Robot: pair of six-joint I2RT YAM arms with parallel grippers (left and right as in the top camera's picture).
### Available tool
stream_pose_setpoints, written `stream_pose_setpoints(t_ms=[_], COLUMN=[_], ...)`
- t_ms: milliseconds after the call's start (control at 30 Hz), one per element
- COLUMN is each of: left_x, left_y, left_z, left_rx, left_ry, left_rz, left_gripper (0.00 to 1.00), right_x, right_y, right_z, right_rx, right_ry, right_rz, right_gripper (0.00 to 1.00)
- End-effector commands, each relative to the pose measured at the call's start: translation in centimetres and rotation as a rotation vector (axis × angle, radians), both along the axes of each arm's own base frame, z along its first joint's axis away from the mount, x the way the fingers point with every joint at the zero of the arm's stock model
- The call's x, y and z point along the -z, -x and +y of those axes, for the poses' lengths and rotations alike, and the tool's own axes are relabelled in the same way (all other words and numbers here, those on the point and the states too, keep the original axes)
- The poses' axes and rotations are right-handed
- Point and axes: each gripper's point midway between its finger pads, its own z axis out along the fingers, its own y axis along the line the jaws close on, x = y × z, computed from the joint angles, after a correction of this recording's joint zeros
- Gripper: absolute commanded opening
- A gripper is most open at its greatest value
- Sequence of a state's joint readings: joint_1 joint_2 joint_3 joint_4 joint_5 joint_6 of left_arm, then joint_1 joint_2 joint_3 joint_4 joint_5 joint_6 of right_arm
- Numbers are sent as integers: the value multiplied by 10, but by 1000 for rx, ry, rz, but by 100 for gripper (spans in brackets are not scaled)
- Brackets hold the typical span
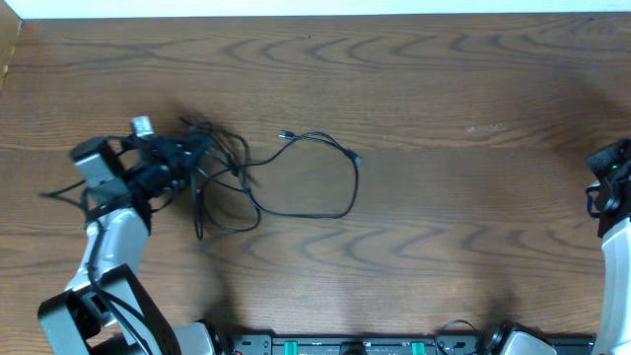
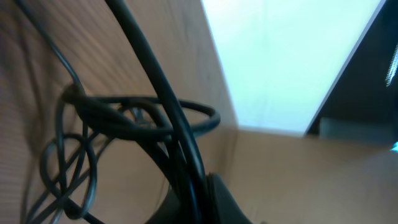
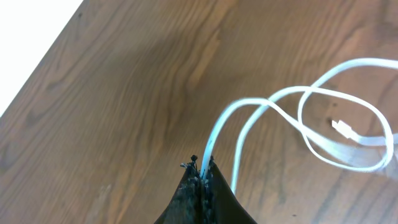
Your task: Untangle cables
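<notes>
A tangle of black cables [image 1: 225, 166] lies at the left of the wooden table [image 1: 444, 227]. One black strand loops out to the right, with small plugs [image 1: 286, 133] at its ends. My left gripper [image 1: 197, 150] is shut on the tangle. In the left wrist view the black strands [image 2: 155, 74] run between its fingers [image 2: 199, 202]. My right gripper [image 3: 202, 165] is shut on the white cable [image 3: 255, 101], which loops over the table with its plug [image 3: 342, 129] lying free. The white cable is out of the overhead view.
The right arm [image 1: 611, 187] shows at the table's right edge. The table's far edge meets a white surface [image 1: 315, 6]. A black rail with connectors [image 1: 355, 345] runs along the near edge.
</notes>
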State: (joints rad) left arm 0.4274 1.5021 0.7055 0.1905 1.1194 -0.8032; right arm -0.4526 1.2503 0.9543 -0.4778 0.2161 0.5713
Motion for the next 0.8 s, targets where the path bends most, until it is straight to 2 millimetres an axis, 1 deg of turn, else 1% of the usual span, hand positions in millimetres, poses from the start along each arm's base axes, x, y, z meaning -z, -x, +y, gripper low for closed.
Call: stream_pose_setpoints(t_ms=[0, 33, 100, 133, 200, 233, 267, 333, 400, 500, 567, 633, 700, 733, 767], left_x=[-2, -3, -2, 2, 11, 15, 17, 20, 22, 25, 26, 27, 27, 27, 27], left_y=[-2, -1, 1, 2, 0, -1, -1, -1, 0, 1, 2, 2, 2, 2, 2], left_z=[-46, -59, -83, -96, -117, -123, -127, -134, -141, -143, -142, -142, -142, -142, -142], left_rx=[160, 196, 261, 282, 294, 289, 287, 288, 295, 296, 295, 295, 295, 296, 296], left_ry=[-125, -134, -168, -193, -265, -295, -316, -341, -357, -368, -369, -369, -369, -369, -369], left_rz=[-109, -123, -151, -153, -143, -136, -132, -130, -129, -120, -111, -106, -105, -105, -105], left_gripper=[8, 8, 8, 8, 8, 8, 8, 8, 8, 8, 8, 8, 8, 8, 8], right_x=[24, 32, 49, 58, 64, 66, 69, 75, 85, 95, 101, 103, 105, 105, 106], right_y=[-8, -10, -19, -29, -43, -45, -45, -42, -30, -15, -3, 5, 9, 11, 13], right_z=[11, 15, 34, 55, 91, 102, 103, 98, 85, 73, 64, 57, 53, 51, 50], right_rx=[-83, -106, -237, -384, -661, -754, -767, -733, -618, -499, -407, -339, -291, -273, -248], right_ry=[-71, -96, -165, -219, -283, -292, -293, -293, -299, -304, -301, -296, -295, -296, -298], right_rz=[54, 70, 97, 96, 57, 43, 51, 84, 156, 233, 288, 318, 331, 336, 342], right_gripper=[1, 1, 1, 1, 3, 6, 8, 11, 13, 12, 17, 30, 47, 57, 70])
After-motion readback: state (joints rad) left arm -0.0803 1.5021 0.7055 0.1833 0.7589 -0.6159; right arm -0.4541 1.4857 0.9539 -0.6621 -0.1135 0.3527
